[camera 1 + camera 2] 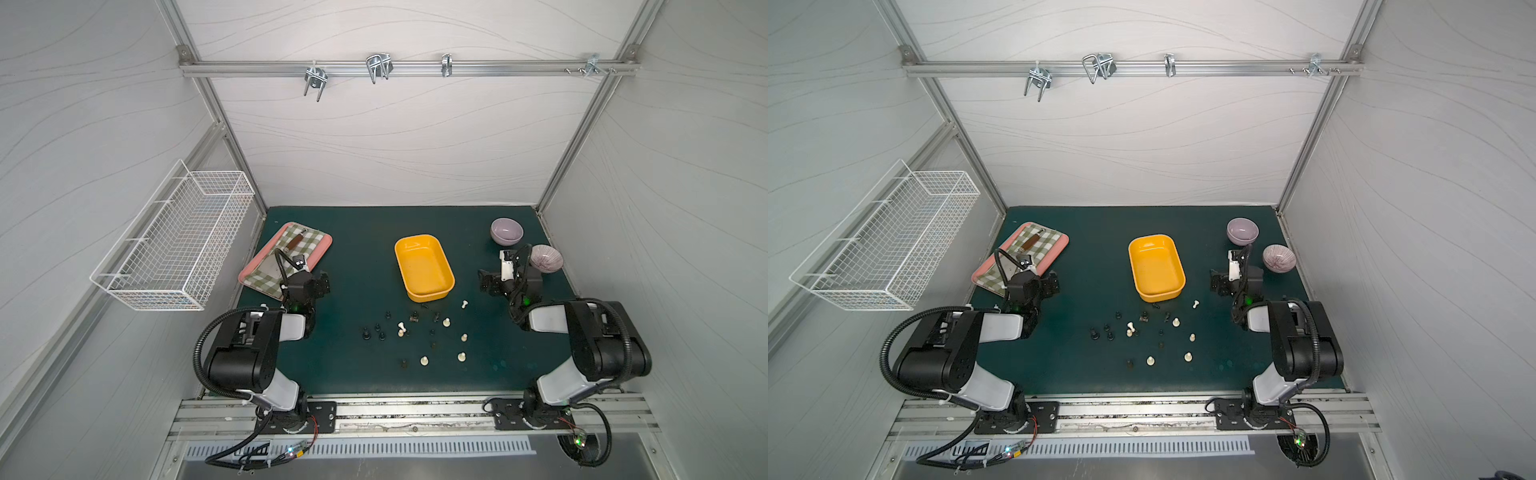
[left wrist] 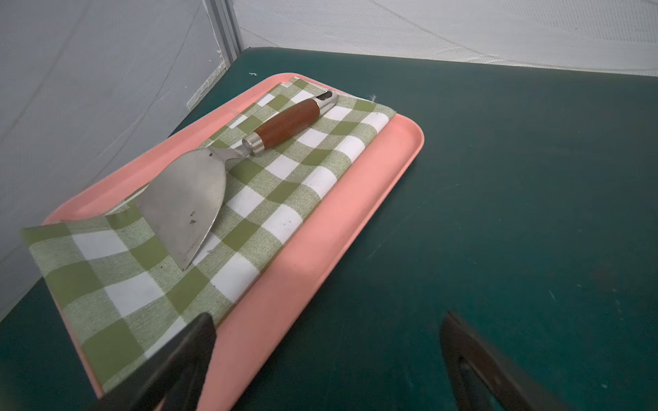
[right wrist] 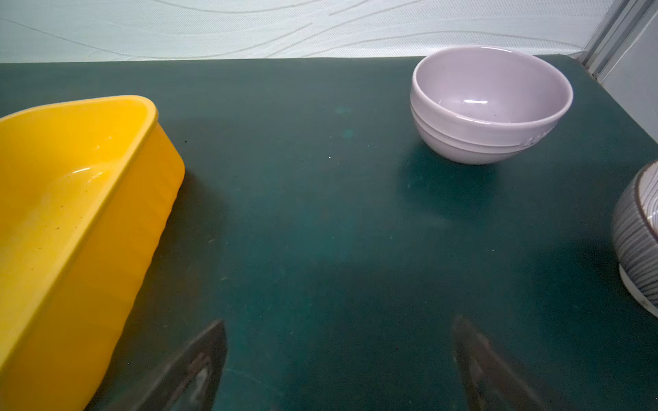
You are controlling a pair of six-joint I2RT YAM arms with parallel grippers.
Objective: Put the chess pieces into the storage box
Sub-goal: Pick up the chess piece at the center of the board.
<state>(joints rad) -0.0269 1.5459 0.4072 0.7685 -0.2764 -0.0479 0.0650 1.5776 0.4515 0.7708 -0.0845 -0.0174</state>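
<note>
Several small chess pieces, dark ones point(image 1: 365, 333) and cream ones point(image 1: 446, 322), lie scattered on the green mat in front of the storage box in both top views point(image 1: 1176, 322). The storage box point(image 1: 422, 266) is a shallow yellow tub, empty, at the mat's middle point(image 1: 1156, 268); its side wall point(image 3: 117, 249) fills one edge of the right wrist view. My left gripper point(image 1: 318, 286) point(image 2: 327, 316) hovers open at the pink tray's near corner. My right gripper point(image 1: 488, 284) point(image 3: 340, 320) stands open between the box and the bowls. Neither holds anything.
A pink tray point(image 2: 356, 199) with a green checked cloth point(image 2: 292, 178) and a metal scraper point(image 2: 188, 199) sits back left. A plain lilac bowl point(image 3: 491, 103) and a striped bowl point(image 1: 546, 257) stand back right. A white wire basket point(image 1: 183, 241) hangs on the left wall.
</note>
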